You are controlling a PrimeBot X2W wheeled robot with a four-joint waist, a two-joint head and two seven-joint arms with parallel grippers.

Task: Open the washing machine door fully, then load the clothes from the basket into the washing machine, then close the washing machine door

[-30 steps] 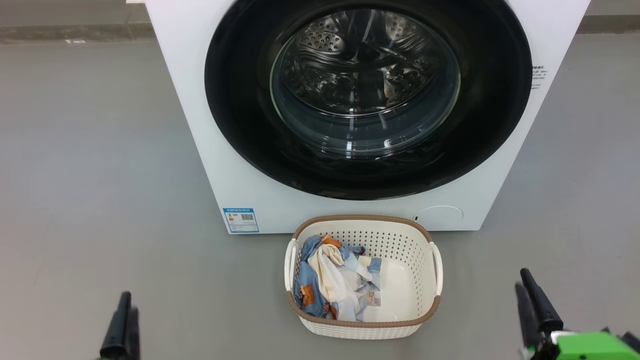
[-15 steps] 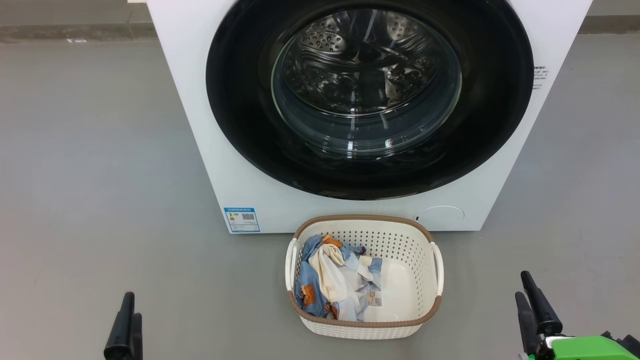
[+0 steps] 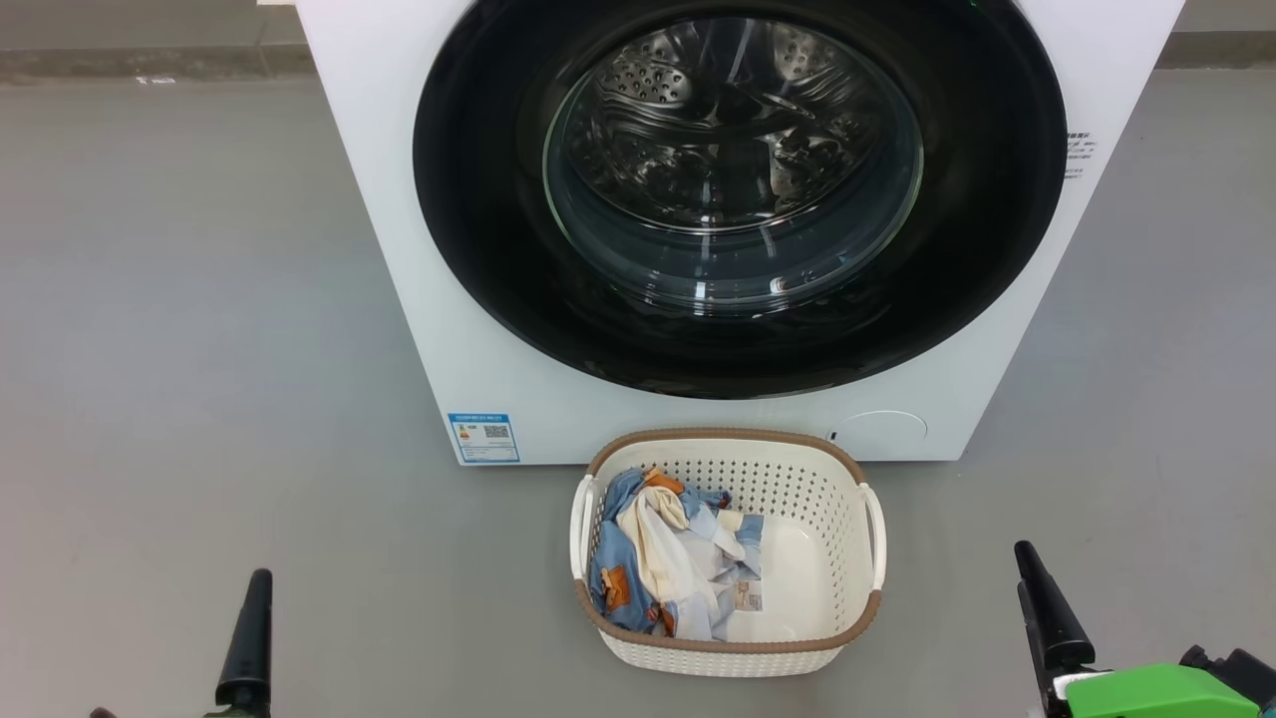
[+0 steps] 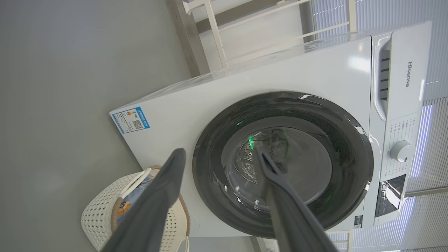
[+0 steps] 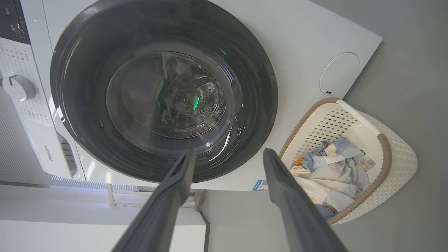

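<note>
Spread wide since a second earlier, my left fingers (image 4: 164, 189) and right fingers (image 5: 174, 182) hung empty flanking the basket (image 3: 733, 436), ready for the closed washing machine door (image 3: 738, 199).

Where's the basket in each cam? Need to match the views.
Head view: basket at bottom centre, on the floor just in front of the washing machine.
Left wrist view: basket in the lower left, cut by the bottom edge.
Right wrist view: basket at the right, around mid-height.
Shared landmark: blue energy sticker on the washing machine's front, near the basket.
</note>
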